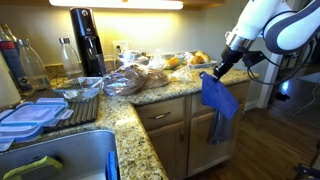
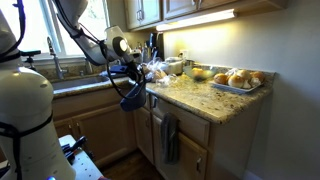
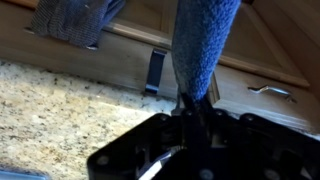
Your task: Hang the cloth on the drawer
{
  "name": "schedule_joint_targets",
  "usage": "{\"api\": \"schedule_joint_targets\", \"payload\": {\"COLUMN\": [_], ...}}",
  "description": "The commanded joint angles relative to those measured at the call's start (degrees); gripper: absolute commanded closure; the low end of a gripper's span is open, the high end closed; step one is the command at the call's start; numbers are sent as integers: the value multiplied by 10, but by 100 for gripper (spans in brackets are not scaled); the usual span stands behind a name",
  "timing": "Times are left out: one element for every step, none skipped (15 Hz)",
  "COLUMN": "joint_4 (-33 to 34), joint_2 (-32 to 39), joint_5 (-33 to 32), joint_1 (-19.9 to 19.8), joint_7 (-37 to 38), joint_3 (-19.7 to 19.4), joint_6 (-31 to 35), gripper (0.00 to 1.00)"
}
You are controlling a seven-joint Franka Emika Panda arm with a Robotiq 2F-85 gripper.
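My gripper (image 1: 214, 70) is shut on the top of the bright blue cloth (image 1: 221, 96), which hangs down in the air past the counter's edge. In both exterior views the cloth (image 2: 130, 92) dangles in front of the cabinet front, apart from it. In the wrist view the cloth (image 3: 205, 45) runs up from my shut fingers (image 3: 195, 105). The light oak drawer (image 1: 165, 113) with a small dark handle sits under the counter, beside the cloth. It also shows in the wrist view (image 3: 120, 55).
A duller grey-blue towel (image 1: 218, 128) hangs on the cabinet front below the cloth; it also shows in an exterior view (image 2: 168, 138) and the wrist view (image 3: 75, 20). The granite counter (image 1: 150, 98) holds bagged bread, fruit and bottles. A sink (image 1: 60, 160) lies at the near end.
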Motion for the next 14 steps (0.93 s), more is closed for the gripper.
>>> {"api": "schedule_joint_targets", "payload": {"joint_4": [-32,-13,-18,-19,-20,-20,-20,-20,-20,-20,-24,-28,-33,-38], "joint_2": [9,6,10,15,17,19,19,19,19,19,14,10,7,6], "joint_5": [23,8,11,13,13,14,14,14,14,14,0,-25,-45,-57], "joint_1": [2,0,0,0,0,0,0,0,0,0,-2,-7,-9,-8], "joint_7": [-13,-1,-2,-2,-2,-2,-2,-2,-2,-2,8,25,36,42], "joint_3": [-10,-1,-2,-3,-4,-4,-4,-4,-4,-4,-1,4,8,10], "joint_6": [35,5,10,14,16,17,17,17,17,17,15,12,11,13], "gripper": [94,91,91,91,91,91,91,91,91,94,94,94,94,94]}}
